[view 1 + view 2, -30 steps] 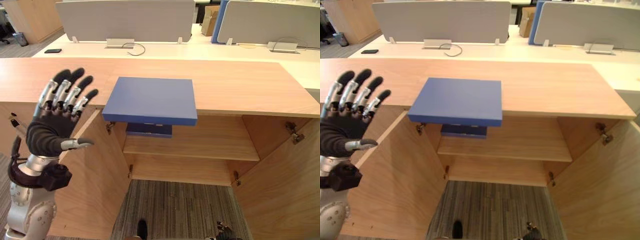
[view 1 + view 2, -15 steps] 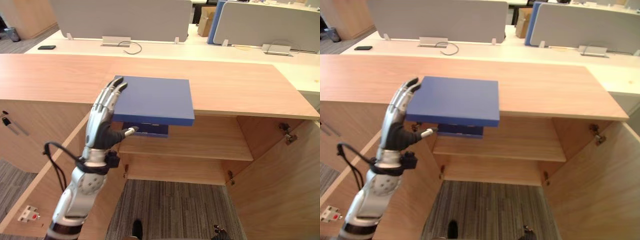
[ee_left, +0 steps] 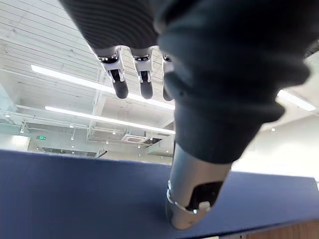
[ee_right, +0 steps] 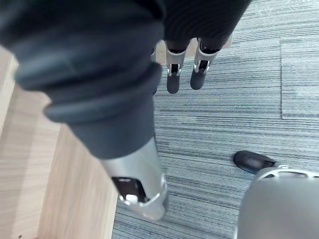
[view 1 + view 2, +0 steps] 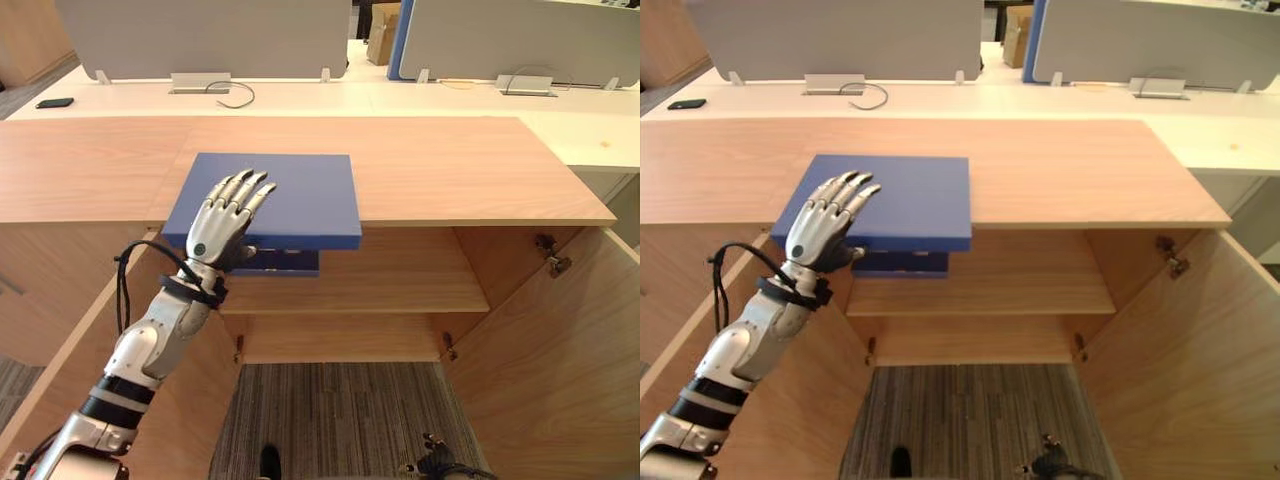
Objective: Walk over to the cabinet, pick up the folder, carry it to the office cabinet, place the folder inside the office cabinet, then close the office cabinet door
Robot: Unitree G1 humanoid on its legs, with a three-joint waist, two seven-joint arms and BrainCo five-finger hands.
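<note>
In the right wrist view my right hand [image 4: 138,181] hangs above the carpet [image 4: 239,99], fingers loose, holding nothing. At centre left my left hand [image 5: 222,225] reaches flat-fingered over the blue folder [image 5: 300,195], thumb touching it, not gripping. The folder sits on the cabinet top [image 5: 450,170], its front edge jutting over the open shelf [image 5: 400,285].
</note>
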